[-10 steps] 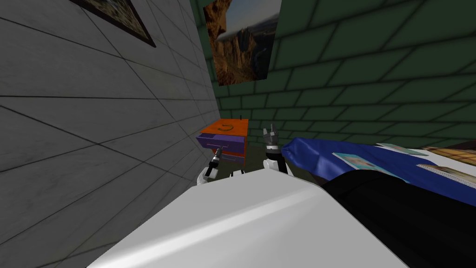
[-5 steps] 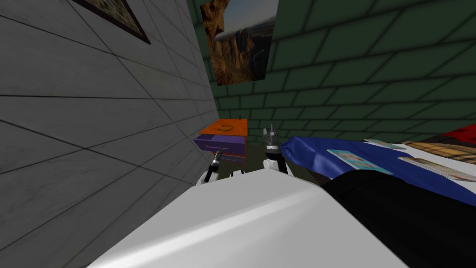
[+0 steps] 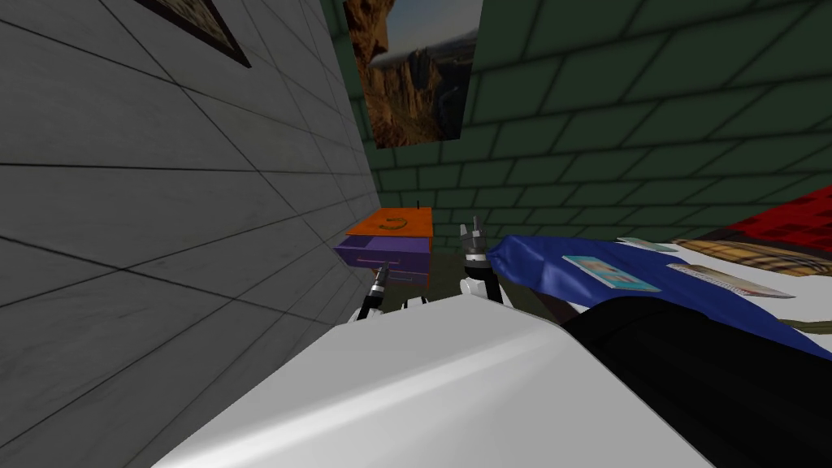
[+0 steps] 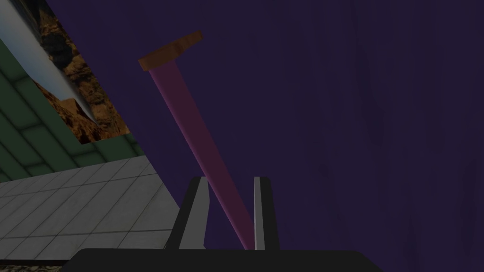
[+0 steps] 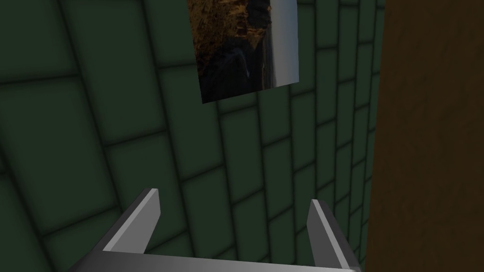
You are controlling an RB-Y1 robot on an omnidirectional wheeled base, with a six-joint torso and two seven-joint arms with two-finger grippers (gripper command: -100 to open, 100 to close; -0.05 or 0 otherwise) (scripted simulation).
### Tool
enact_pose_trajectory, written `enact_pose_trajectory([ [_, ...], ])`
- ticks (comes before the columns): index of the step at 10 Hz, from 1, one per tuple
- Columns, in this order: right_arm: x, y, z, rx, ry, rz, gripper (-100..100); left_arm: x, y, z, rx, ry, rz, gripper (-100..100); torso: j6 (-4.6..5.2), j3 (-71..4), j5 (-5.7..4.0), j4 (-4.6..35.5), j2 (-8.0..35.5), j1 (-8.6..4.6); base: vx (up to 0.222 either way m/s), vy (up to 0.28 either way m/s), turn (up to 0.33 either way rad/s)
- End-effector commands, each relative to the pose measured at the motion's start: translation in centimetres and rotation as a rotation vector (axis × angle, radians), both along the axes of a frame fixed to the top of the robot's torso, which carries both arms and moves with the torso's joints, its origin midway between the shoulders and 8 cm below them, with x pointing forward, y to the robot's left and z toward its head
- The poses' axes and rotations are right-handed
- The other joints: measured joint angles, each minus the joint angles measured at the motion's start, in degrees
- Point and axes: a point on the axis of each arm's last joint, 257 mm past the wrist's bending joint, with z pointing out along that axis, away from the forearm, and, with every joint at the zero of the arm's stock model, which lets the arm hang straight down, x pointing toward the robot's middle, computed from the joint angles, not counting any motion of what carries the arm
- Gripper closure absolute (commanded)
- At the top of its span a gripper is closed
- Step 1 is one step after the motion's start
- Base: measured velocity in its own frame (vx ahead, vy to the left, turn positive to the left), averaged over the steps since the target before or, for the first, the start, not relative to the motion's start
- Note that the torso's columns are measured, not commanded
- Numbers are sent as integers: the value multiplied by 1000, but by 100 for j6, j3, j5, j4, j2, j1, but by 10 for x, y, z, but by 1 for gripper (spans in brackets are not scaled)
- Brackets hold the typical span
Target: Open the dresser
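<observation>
A small orange dresser stands in the corner where the grey wall meets the green wall. Its purple top drawer sticks out toward me. My left gripper is at the drawer's front; its wrist view has the two fingers close together around a pink bar handle on the purple front, so my left gripper is shut on the handle. My right gripper is raised beside the dresser, fingers apart and holding nothing; in its own view the right gripper faces the green wall.
A bed with a blue cover and a few books lies close on my right. The grey tiled wall runs close along my left. A green curved object lies on the dresser top.
The purple drawer has slid further out of the dresser toward me with my left gripper on its handle. The head view has also shifted, showing more of the bed.
</observation>
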Motion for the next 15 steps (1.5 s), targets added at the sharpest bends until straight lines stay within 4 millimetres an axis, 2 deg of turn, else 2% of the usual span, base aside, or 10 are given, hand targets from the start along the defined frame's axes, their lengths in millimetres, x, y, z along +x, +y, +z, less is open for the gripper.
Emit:
enact_pose_trajectory([
  [1,0,0,0,0,0,0,0,-20,1,-4,1,25,26,100,7,3,0,2,4,-2,9,64,-88],
  [2,0,0,0,0,0,0,0,-16,-1,0,-9,11,18,100,0,1,-1,0,0,-4,-1,18,-15],
  [7,0,0,0,0,0,0,0,-28,0,-5,1,26,13,100,-3,13,-1,10,20,7,-152,40,36],
  [8,0,0,0,0,0,0,0,-19,-3,12,-7,9,7,-100,-2,8,0,2,12,8,-120,20,35],
  [9,0,0,0,0,0,0,0,-19,-3,12,-7,9,7,-100,3,-11,-5,7,-18,-10,-20,-12,18],
  [15,0,0,0,0,0,0,0,-2,-5,45,-4,9,-7,-100,6,22,-7,31,40,-8,-4,-12,19],
])
